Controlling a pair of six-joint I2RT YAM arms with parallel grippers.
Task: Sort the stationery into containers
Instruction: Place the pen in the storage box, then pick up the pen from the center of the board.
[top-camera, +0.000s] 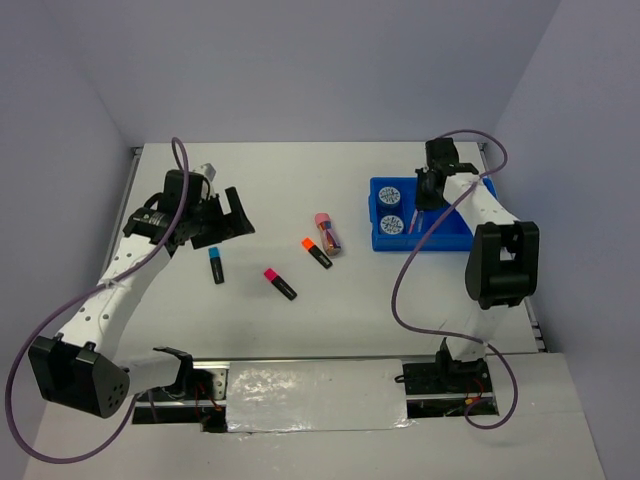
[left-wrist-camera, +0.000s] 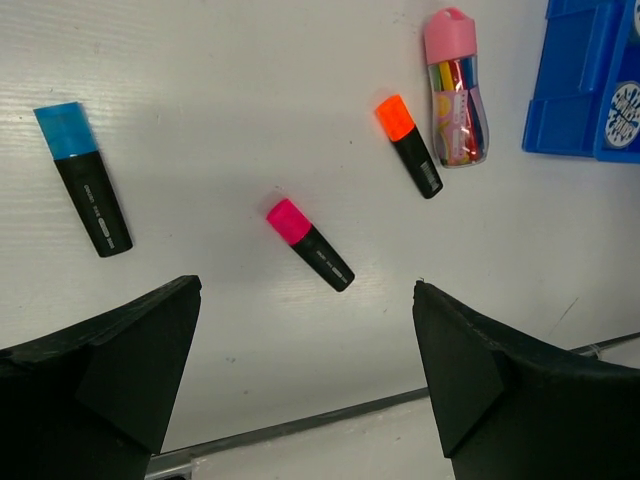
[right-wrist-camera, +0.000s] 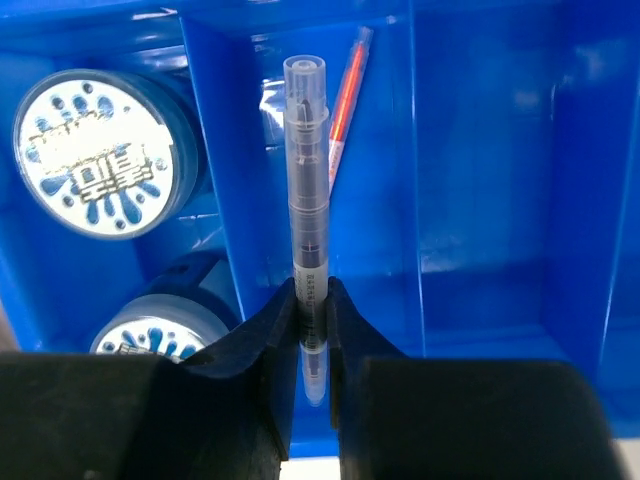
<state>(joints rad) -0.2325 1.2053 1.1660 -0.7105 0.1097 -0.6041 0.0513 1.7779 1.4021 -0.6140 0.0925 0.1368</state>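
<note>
The blue divided tray (top-camera: 455, 238) sits at the right; two round jars with blue-white lids lie in its left compartment. My right gripper (top-camera: 428, 185) is shut on a grey pen (right-wrist-camera: 305, 190), held over the tray's second compartment (right-wrist-camera: 380, 290), where a pink pen (right-wrist-camera: 347, 90) lies. On the table are a blue-capped highlighter (top-camera: 216, 265), a pink-capped highlighter (top-camera: 279, 283), an orange-capped highlighter (top-camera: 317, 252) and a pink-capped tube (top-camera: 328, 233). My left gripper (top-camera: 232, 220) is open and empty above the table, left of them; all show in its wrist view, pink highlighter (left-wrist-camera: 309, 244) nearest.
Grey walls enclose the table at the back and both sides. A taped metal strip (top-camera: 315, 385) runs along the near edge between the arm bases. A purple cable (top-camera: 410, 270) hangs from the right arm over the table's right part.
</note>
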